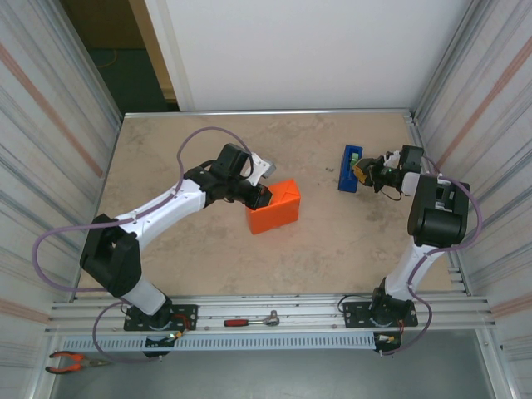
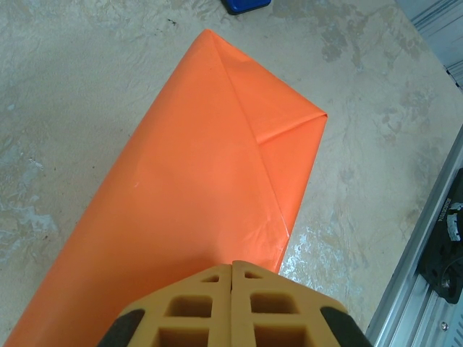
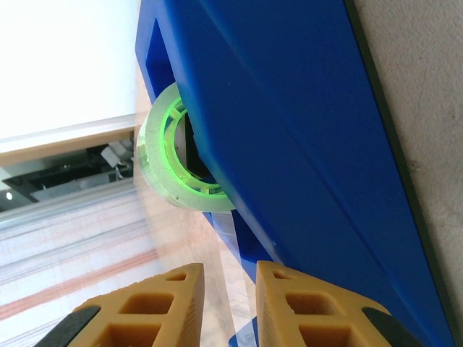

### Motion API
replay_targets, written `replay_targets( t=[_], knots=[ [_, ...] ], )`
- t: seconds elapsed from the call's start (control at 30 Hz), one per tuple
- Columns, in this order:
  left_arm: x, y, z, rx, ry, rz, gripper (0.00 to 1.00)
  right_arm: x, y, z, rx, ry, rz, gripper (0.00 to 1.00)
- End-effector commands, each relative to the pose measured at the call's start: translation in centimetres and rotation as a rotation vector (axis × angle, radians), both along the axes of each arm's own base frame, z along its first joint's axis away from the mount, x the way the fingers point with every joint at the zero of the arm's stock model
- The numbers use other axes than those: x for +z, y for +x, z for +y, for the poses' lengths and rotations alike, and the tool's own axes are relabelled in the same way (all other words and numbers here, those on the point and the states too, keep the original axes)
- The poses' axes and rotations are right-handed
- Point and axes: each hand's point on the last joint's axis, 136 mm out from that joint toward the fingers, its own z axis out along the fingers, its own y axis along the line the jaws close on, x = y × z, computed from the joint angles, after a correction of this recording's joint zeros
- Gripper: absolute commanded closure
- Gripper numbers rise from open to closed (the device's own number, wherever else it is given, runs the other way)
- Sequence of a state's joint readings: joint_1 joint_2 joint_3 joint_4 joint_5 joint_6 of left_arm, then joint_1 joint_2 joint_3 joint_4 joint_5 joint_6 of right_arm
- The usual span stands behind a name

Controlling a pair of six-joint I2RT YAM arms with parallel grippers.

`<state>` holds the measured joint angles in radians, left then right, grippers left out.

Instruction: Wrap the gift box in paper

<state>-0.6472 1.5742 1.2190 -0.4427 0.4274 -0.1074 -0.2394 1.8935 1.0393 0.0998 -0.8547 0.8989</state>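
Observation:
The orange paper [image 1: 274,206] is folded around a box shape in the middle of the table, and the gift box itself is hidden under it. In the left wrist view the paper [image 2: 210,181] shows a diagonal fold at its far end. My left gripper [image 1: 259,196] is shut, its tips [image 2: 231,266] resting on the top of the package near one edge. My right gripper [image 1: 363,172] is at a blue tape dispenser [image 3: 304,144]. Its jaws [image 3: 230,269] stand apart, with a clear tape strip [image 3: 230,246] running between them from the green-cored roll [image 3: 170,155].
The tape dispenser [image 1: 350,168] sits right of the package, near the right wall. A red-handled tool [image 1: 249,320] and orange pliers [image 1: 71,361] lie on the front rail. Corrugated walls close in both sides. Bare tabletop [image 1: 183,249] lies in front of the package.

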Motion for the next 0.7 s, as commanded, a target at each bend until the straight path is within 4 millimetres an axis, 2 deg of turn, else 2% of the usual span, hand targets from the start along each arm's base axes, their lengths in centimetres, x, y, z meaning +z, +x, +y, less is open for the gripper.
replay_targets(
  t=[0.0, 0.23, 0.37, 0.53, 0.67],
  knots=[
    [-4.7, -1.7, 1.4, -0.011, 0.113, 0.112, 1.0, -1.6, -0.8, 0.6, 0.03, 0.001, 0.044, 0.77],
    [-4.6, -1.7, 1.4, -0.01, 0.115, 0.11, 1.0, -2.0, -1.3, 0.7, 0.029, 0.004, 0.051, 0.83],
    [-4.7, -1.8, 1.4, -0.012, 0.116, 0.112, 1.0, -2.3, -1.5, 0.9, 0.031, 0.015, 0.052, 0.99],
    [-4.7, -1.7, 1.4, -0.009, 0.116, 0.112, 1.0, -2.1, -1.6, 0.9, 0.025, 0.029, 0.042, 1.0],
    [-4.8, -1.7, 1.5, -0.009, 0.12, 0.114, 1.0, -0.6, -1.3, 1.0, 0.017, 0.056, 0.008, 1.0]
  ],
)
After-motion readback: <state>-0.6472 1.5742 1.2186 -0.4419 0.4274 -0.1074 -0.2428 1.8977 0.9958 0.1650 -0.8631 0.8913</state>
